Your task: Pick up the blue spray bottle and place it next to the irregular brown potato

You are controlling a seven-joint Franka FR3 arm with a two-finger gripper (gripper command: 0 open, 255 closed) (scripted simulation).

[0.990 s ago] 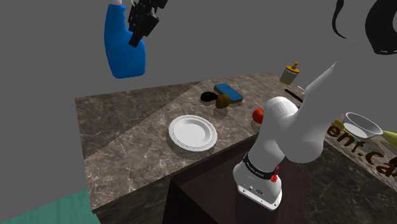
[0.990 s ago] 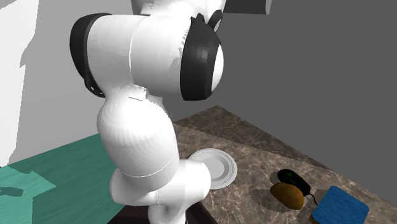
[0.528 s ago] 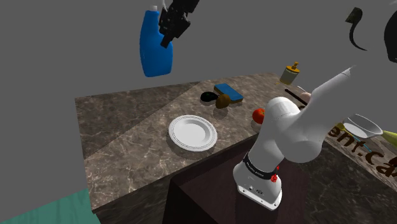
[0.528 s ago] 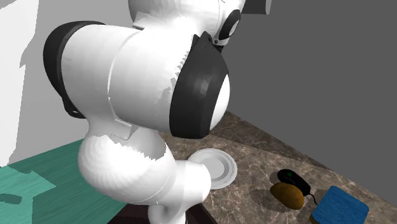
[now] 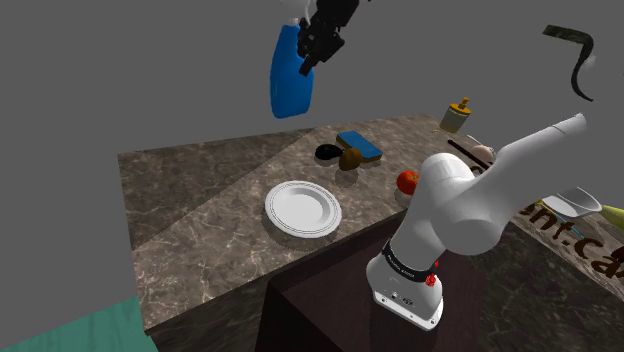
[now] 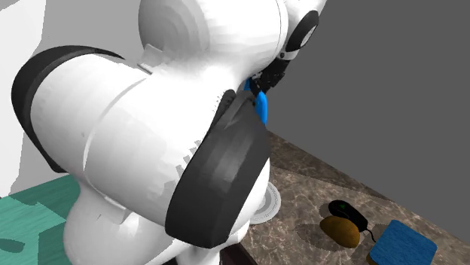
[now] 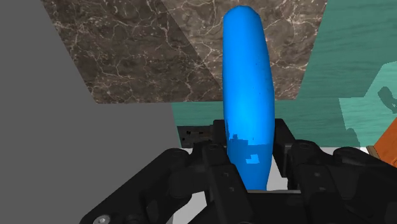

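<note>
Fingers of the black gripper [image 7: 249, 153] are closed on the blue spray bottle [image 5: 292, 78], clasping it from both sides near one end so that its long body sticks out beyond them. The bottle hangs high in the air, well above the marble counter [image 5: 200, 220] and over its far edge, slightly tilted in the shoulder view.

The brown potato [image 5: 350, 159] lies near the counter's far edge, towards the far right corner, just beside a black mouse-like thing [image 5: 327, 152] and a flat blue pad [image 5: 358, 145]. A white plate [image 5: 303, 209] sits near the middle.

The main risk, I judge, is crowding. The free space by the potato is tight, so a descending bottle could nudge the potato into rolling, or land on the pad or the black thing. Gripped at one end and tilted, it may also topple on release unless levelled first.
</note>
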